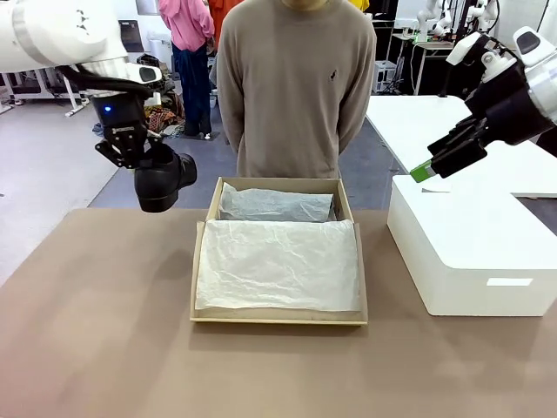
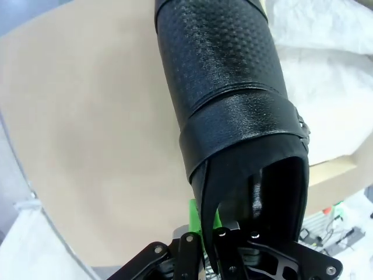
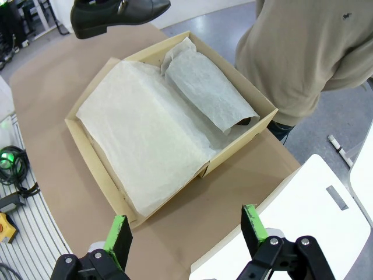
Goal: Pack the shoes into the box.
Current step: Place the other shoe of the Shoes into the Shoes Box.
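1. Table (image 1: pixel 96 348): brown top, stretching from the near edge to the far side.
2. Box (image 1: pixel 278 320): shallow tan cardboard, open, flat on the middle of the table, long side toward the near edge.
3. Tissue paper (image 1: pixel 278 266): white crinkled sheet, spread over the near part of the box and reaching both side walls.
4. Wrapped bundle (image 3: pixel 207 87): long shape rolled in the same tissue, lying inside the box along its far wall. Small dark end poking out of the wrap in the right wrist view; contents otherwise hidden.
5. White box (image 1: pixel 470 252): larger, rounded edges, on the table to the right of the tan box and apart from it.
6. Right fingers (image 3: pixel 120 233): black with green pads, spread wide with nothing between them. Held in the air above the far left corner of the white box, angled down toward the tan box.
7. Shoe (image 1: pixel 164 178): glossy black leather with a strap across the upper. Hanging in the air over the far left part of the table, clear of the surface, sole downward. Just left of the tan box and outside it.
8. Left fingers (image 2: pixel 195 214): clamped on the back rim of the shoe's opening, carrying the shoe from above.
9. Person (image 1: pixel 296 87): beige sweater, standing at the far edge of the table directly behind the tan box.
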Controlling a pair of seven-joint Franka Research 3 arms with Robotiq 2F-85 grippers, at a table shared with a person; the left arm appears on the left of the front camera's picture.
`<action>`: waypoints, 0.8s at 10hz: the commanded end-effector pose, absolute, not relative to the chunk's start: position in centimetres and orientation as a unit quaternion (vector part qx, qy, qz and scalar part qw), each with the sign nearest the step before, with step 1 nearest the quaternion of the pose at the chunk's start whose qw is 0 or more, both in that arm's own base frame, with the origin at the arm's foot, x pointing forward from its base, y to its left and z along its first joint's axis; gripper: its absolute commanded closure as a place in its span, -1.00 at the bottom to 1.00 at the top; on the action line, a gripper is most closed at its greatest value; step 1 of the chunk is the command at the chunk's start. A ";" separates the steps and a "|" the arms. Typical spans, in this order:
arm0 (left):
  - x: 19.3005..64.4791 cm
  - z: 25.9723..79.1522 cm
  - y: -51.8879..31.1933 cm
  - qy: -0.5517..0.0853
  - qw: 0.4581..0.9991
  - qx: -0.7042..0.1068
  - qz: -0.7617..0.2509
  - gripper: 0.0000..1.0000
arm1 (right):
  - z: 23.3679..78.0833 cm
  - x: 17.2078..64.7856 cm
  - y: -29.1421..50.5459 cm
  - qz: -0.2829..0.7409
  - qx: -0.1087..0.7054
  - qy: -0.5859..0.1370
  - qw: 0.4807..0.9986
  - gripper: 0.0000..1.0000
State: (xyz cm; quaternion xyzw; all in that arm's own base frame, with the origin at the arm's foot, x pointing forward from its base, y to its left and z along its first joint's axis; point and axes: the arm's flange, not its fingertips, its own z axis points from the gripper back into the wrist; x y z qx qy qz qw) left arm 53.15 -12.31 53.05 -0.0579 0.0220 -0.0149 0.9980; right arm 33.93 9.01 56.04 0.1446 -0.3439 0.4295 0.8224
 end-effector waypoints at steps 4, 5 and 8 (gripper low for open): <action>53.2 53.0 -12.3 0.022 0.998 -0.058 -0.015 1.00 | 56.0 33.9 9.0 0.429 0.146 -0.347 0.821 -1.00; 53.2 53.0 -12.3 0.022 0.998 -0.058 -0.015 1.00 | 56.0 33.9 9.0 0.429 0.146 -0.347 0.821 -1.00; 53.2 52.6 -12.6 0.025 0.999 -0.047 -0.007 1.00 | 56.0 33.9 9.0 0.429 0.146 -0.347 0.821 -1.00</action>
